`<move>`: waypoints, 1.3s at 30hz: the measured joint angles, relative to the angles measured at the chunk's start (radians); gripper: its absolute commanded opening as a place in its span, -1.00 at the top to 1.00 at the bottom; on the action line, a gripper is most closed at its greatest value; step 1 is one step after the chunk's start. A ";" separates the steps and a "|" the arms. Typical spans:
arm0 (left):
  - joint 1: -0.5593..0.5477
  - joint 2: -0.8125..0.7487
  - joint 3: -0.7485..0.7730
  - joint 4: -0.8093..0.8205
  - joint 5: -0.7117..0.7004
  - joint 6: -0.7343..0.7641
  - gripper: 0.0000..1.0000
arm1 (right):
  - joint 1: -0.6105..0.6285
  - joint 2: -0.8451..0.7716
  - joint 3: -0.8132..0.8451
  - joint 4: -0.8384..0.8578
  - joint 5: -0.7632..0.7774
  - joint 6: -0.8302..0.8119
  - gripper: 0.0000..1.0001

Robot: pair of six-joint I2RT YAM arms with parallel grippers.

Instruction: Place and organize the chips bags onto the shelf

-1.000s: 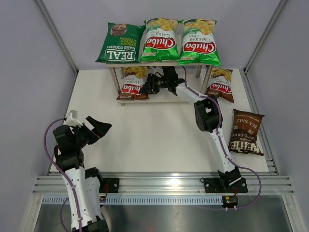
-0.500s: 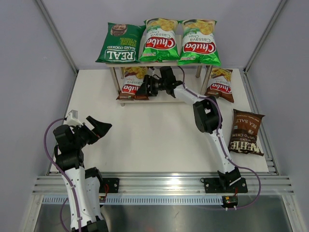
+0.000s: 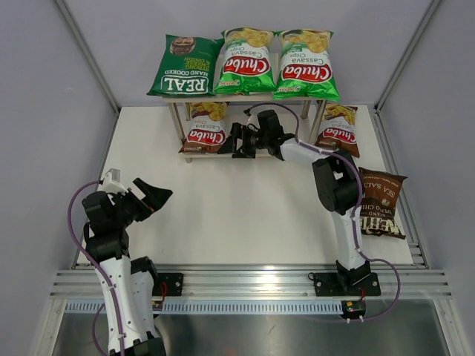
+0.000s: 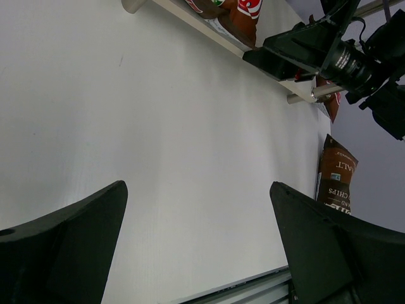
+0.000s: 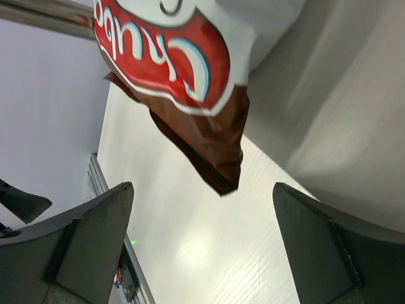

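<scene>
Chips bag [image 3: 205, 127] just beyond right hand [image 3: 228, 142]

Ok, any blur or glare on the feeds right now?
Top external: sharp, evenly lit, no harsh glare. Right wrist: the brown-red Chuba bag is crisp, the right side smears into soft blur, and a bright reflection sits on the table. Left wrist: clear, its own fingers dark silhouettes.

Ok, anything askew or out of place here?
The brown-red Chuba bag on the shelf's lower tier overhangs the front edge at one corner. Two bags sit off the shelf, on the table at right: a second brown-red Chuba and a dark brown bag.
</scene>
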 measured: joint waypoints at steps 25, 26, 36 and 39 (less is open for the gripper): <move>-0.048 0.172 0.157 -0.061 -0.194 0.050 -0.98 | 0.016 -0.783 -0.755 -0.248 0.113 -0.067 -0.99; -0.050 0.190 0.163 -0.067 -0.201 0.052 -0.98 | 0.016 -0.829 -0.771 -0.273 0.150 -0.066 -0.99; -0.233 0.349 0.231 -0.085 -0.259 0.084 -0.98 | -0.221 -1.190 -0.808 -0.508 0.510 -0.023 -0.99; -0.249 0.342 0.240 -0.083 -0.275 0.089 -0.98 | -0.391 -1.210 -0.824 -0.520 0.544 0.008 -0.99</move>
